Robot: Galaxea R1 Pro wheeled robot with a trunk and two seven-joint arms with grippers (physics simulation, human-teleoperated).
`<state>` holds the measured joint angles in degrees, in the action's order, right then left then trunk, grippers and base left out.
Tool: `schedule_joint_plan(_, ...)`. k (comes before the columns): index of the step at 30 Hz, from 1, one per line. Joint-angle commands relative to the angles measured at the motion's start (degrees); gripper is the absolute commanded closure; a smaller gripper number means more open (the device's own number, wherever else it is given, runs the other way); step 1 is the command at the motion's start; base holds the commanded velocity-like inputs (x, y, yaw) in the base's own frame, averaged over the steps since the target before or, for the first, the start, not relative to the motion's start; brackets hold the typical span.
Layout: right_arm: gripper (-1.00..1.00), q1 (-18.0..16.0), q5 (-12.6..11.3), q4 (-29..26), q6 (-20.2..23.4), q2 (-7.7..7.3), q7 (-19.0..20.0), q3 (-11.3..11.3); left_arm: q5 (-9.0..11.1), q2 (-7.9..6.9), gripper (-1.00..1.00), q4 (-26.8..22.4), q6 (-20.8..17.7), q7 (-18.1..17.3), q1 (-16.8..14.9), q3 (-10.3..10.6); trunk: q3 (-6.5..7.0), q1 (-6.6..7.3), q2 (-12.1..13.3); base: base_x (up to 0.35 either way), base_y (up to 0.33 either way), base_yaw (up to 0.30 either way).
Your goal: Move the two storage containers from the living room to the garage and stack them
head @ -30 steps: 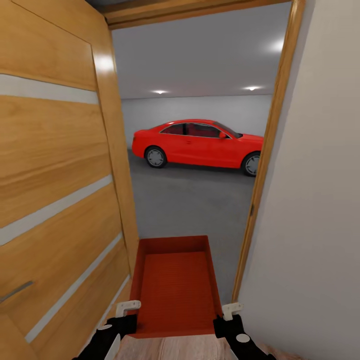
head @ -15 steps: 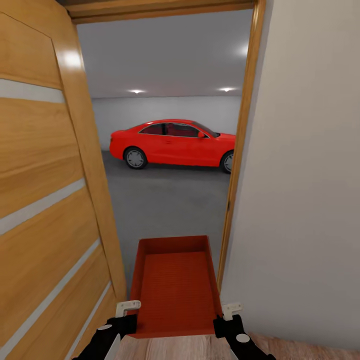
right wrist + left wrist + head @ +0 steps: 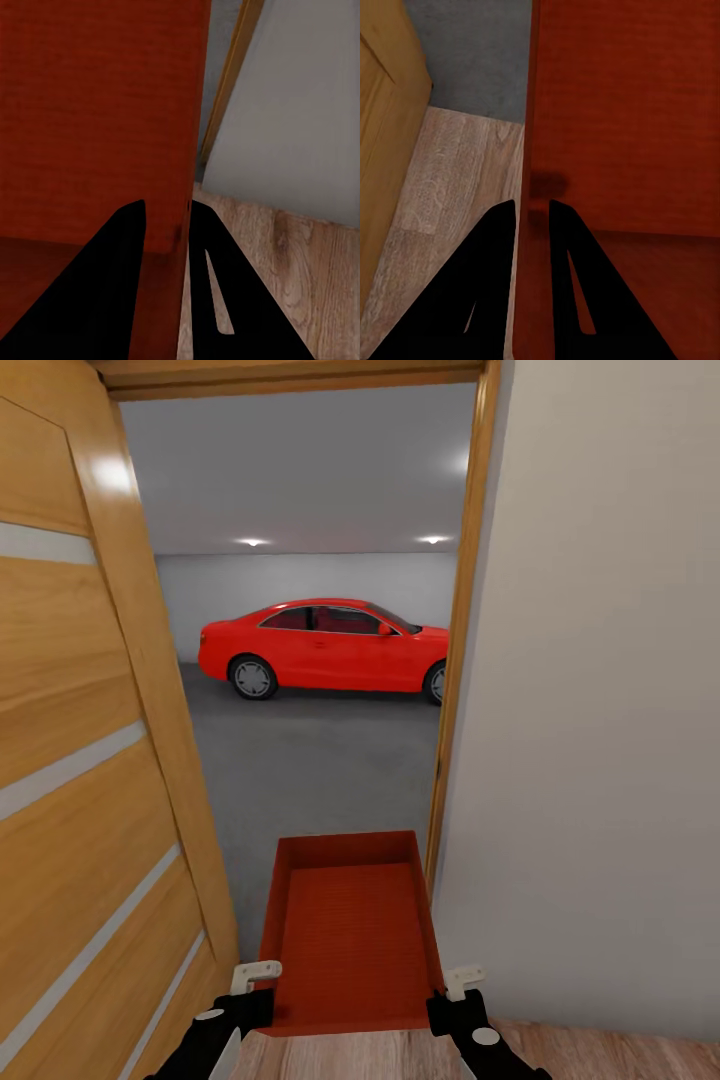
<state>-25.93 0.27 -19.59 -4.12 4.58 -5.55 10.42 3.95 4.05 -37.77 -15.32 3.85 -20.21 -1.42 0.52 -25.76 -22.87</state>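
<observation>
Bin (image 3: 350, 935), orange-red and lidless, is carried level between the two pincers, its long axis pointing ahead through the doorway. Only one bin is visible. Left to right: the open plank door (image 3: 90, 780) stands just outside the left pincer (image 3: 255, 972), which pinches the bin's left wall near the rear corner; in the left wrist view the pincer (image 3: 532, 214) has one dark finger on each side of that thin wall (image 3: 534, 150). The bin's ribbed bottom spans the gap between the pincers. The right pincer (image 3: 462, 978) pinches the right wall in the same way, a finger on each side in its wrist view (image 3: 166, 217). Just beyond it stand the door frame (image 3: 455, 660) and a pale wall (image 3: 600, 710).

A grip on opposite walls likely keeps the bin balanced and narrow enough to pass the opening; clearance on the frame side looks tight.

Light wood planks (image 3: 600, 1055) lie beneath the pincers; ahead of them begins the grey concrete floor (image 3: 320, 770) of the garage, where a red car (image 3: 320, 645) is parked well ahead against a pale back wall. The bin's front end is already over the concrete.
</observation>
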Motion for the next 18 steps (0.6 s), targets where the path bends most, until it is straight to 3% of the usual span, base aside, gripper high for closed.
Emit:
schedule_joint_plan(1, 1.00, 0.00, -0.35, 0.16, -0.10, 1.85, 3.53, 0.83, -1.22, 0.08, 1.00, -0.20, 4.77, 0.55, -0.01, -0.51, -0.03, -0.02, -0.05, 0.000, 0.000, -0.001)
schedule_joint_plan(9, 1.00, 0.00, -0.35, 0.16, -0.10, 1.83, 3.53, 0.83, -1.22, 0.08, 1.00, -0.19, 4.75, 0.55, -0.01, -0.51, -0.03, -0.02, -0.05, 0.000, 0.014, 0.000)
schedule_joint_plan(18, 1.00, 0.00, -0.35, 0.16, -0.10, 1.86, 3.53, 0.83, -1.22, 0.08, 1.00, -0.17, 4.69, 0.55, -0.01, -0.53, -0.03, -0.02, -0.05, 0.000, 0.237, 0.000)
